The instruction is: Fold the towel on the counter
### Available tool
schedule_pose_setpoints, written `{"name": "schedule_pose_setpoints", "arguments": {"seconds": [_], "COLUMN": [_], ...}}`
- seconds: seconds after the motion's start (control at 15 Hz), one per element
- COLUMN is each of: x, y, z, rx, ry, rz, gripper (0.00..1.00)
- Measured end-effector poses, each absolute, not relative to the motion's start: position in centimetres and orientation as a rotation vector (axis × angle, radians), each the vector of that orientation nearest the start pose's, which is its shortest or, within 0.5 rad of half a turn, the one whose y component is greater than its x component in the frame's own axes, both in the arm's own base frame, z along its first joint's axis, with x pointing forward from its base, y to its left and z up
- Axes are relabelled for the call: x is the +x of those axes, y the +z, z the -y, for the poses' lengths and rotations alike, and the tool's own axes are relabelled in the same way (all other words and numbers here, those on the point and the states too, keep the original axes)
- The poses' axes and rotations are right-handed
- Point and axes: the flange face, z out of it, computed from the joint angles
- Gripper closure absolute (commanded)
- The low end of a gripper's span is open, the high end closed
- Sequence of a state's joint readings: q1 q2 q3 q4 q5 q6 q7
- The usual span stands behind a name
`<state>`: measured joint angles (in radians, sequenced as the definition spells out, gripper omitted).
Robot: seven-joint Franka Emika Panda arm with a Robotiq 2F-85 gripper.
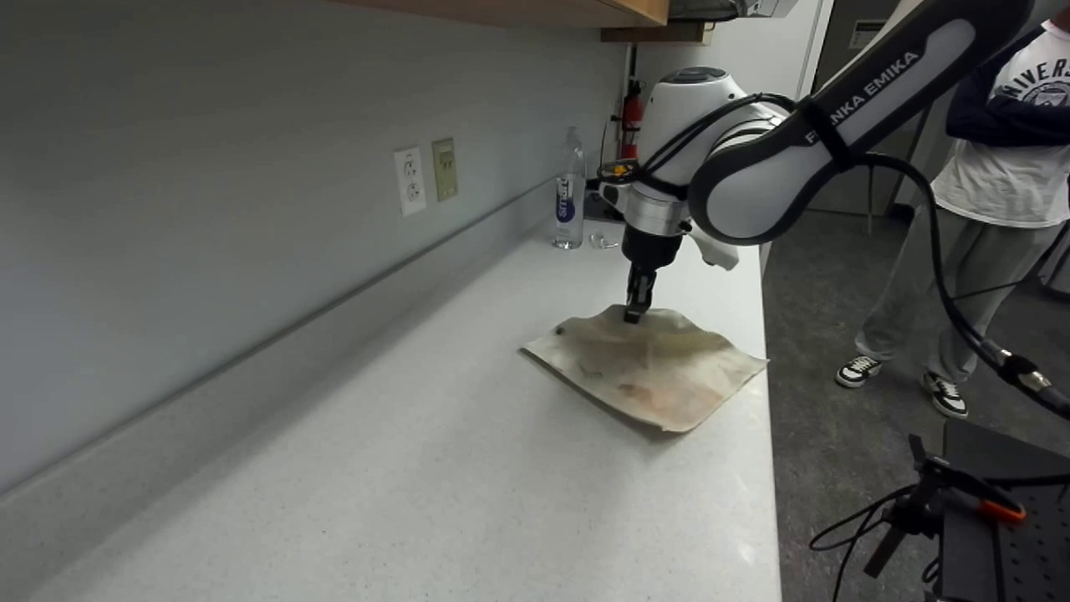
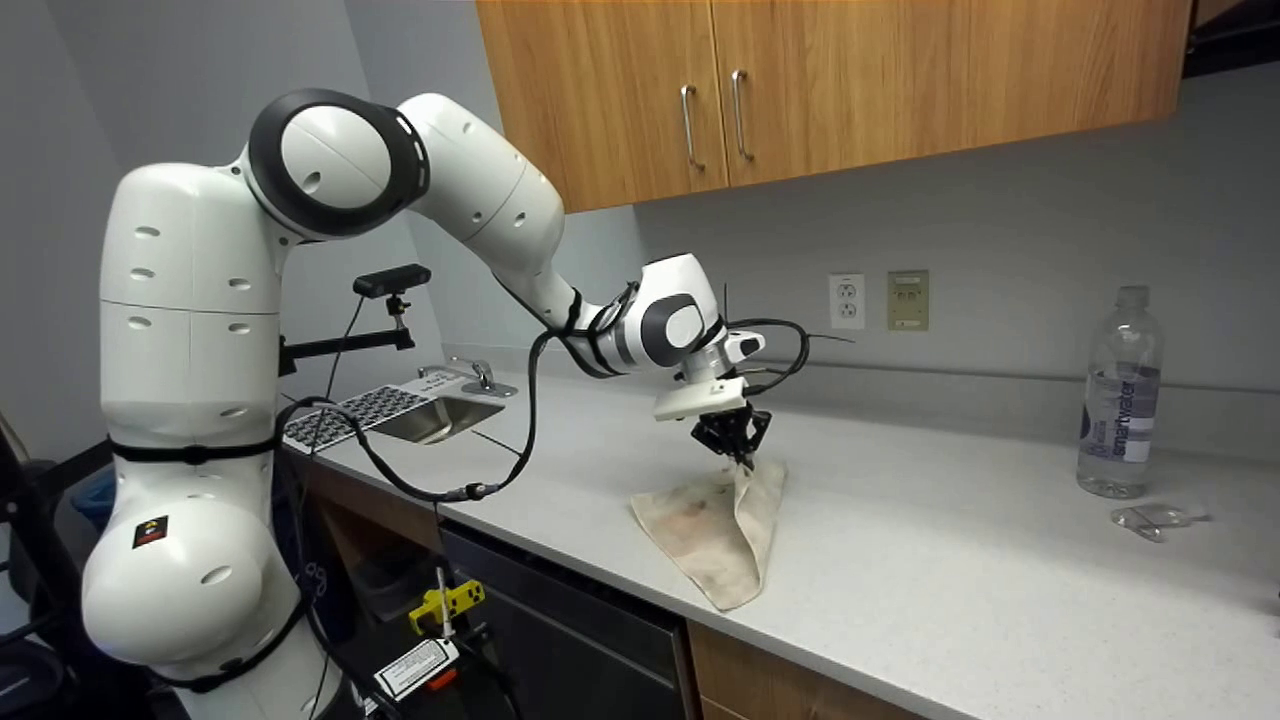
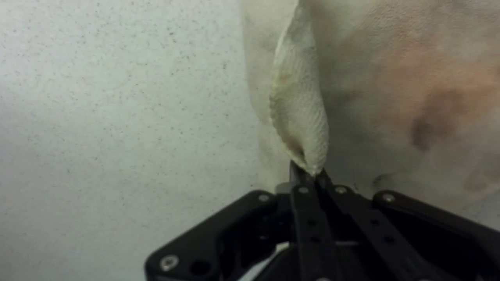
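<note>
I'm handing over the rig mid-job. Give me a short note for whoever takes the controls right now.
Gripper: shut on the towel, pinching a raised part of it.
Towel position: on the counter, close to the front edge, mostly spread out apart from the pinched part.
Done: cloth gripped and raised at the pinch.
Left: the fold isn't complete. Probably carry the pinched part across, lay it down, release, then check how the edges line up.

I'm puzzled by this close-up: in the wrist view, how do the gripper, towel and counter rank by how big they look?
Largest: the counter
Next: the towel
Smallest: the gripper, even though its nearness enlarges it.
All three run out of frame.
</note>
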<state>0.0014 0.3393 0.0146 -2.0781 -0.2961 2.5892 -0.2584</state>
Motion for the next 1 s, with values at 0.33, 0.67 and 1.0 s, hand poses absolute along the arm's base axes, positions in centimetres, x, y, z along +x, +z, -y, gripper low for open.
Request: {"name": "schedule_pose_setpoints", "arguments": {"seconds": [0.33,0.67,1.0], "x": [58.1,56.4,55.3], "y": [26.2,24.6,23.8], "z": [-4.8,-6.1,-6.7], "rx": [-3.137,-3.102,-3.077], "ry": [-0.162,-0.048,0.010], "rz": [0.879,0.907,0.924], "gripper": [0.99,0.99,0.99]}}
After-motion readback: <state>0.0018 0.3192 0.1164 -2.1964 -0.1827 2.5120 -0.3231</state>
